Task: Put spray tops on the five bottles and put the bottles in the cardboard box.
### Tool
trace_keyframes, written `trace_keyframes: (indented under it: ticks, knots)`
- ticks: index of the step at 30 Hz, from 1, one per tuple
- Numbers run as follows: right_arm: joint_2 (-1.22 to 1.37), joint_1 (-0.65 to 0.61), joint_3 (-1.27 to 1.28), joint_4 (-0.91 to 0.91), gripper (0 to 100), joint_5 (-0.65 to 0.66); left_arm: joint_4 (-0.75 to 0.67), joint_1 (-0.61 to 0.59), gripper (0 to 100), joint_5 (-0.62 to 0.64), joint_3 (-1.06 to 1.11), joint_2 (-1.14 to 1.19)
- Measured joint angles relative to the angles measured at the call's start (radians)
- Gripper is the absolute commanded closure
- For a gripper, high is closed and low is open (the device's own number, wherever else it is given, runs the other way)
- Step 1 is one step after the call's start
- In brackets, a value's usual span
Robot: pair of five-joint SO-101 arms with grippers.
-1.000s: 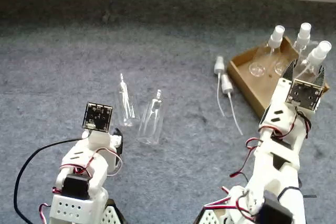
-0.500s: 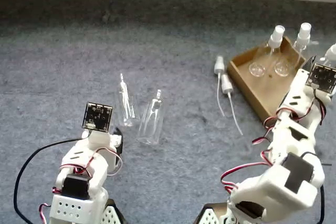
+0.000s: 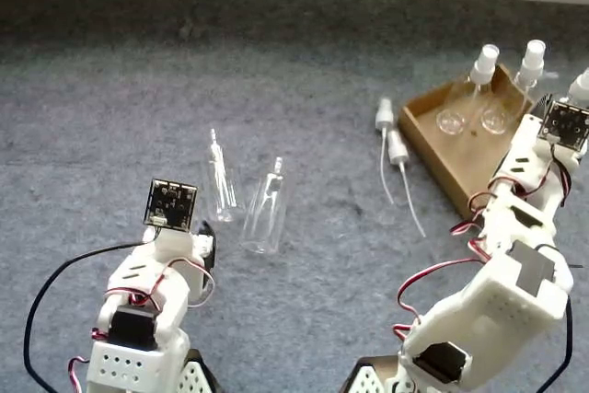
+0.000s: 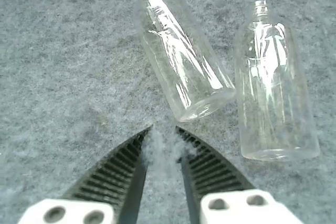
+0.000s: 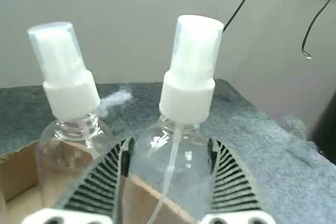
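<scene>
While the right gripper clasps a capped bottle over the box, its base cut off, the left gripper, parted, faces two empty bottles lying just ahead.

1. No text, label, brand, number or sign can be read anywhere.
2. The bottles carry no legible print.
3. The cardboard box is plain brown, with no markings.
</scene>
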Motion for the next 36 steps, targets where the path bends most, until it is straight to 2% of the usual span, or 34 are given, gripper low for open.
trace_keyframes:
  ticks: [5, 14, 36]
  knots:
    - [0.072, 0.0, -0.049, -0.009, 96.8, 0.0, 0.0, 0.0, 96, 0.0, 0.0, 0.0]
    - [0.186, -0.002, -0.052, -0.307, 96.8, 0.0, 0.0, 0.0, 96, 0.0, 0.0, 0.0]
    - [0.273, -0.002, -0.069, -0.338, 96.3, 0.0, -0.003, 0.0, 96, 0.0, 0.0, 0.0]
